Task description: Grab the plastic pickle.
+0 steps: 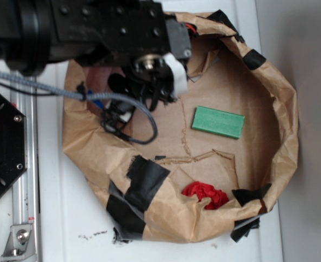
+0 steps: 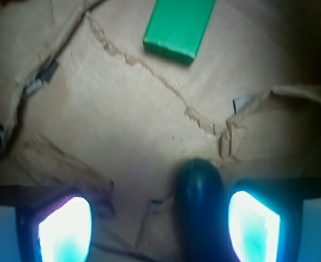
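One pickle (image 2: 199, 207), one green block (image 1: 218, 121), one red lump (image 1: 205, 194).

Overhead the room light is bright and flat, washing out the white table (image 1: 84, 218) while the paper's inner folds fall into soft shadow. The black arm (image 1: 95, 27) blurs up close. From the wrist view, corners darken, everything is soft, and the finger pads (image 2: 65, 229) glare cyan-white.

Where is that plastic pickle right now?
In the wrist view, the plastic pickle lies between the open tool's fingers, nearer the right-hand one, below the green block.
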`<state>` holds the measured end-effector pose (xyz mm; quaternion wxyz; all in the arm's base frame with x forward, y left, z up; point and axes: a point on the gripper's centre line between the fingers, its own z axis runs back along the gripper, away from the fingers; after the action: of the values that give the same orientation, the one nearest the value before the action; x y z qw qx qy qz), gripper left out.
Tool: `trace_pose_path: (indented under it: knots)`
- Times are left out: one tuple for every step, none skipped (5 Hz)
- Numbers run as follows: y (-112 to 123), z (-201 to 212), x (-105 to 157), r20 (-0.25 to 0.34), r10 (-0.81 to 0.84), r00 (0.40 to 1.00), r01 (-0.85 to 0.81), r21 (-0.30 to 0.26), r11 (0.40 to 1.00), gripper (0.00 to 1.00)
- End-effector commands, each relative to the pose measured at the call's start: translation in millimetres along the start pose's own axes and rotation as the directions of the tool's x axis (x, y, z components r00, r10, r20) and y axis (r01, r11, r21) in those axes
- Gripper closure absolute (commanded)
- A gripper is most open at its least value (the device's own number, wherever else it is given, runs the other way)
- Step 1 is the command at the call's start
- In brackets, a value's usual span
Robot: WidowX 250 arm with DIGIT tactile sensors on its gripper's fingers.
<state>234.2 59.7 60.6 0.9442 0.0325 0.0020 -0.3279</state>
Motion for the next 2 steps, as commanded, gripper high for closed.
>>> trace_pose_path:
  knots:
    - [19.8, 18.4, -19.6, 0.032, 0.066, 0.997, -0.067, 0.039, 0.997, 0.00]
    - [23.3, 27.8, -17.6, 0.068, 0.068, 0.995, -0.071, 0.047, 0.996, 0.00]
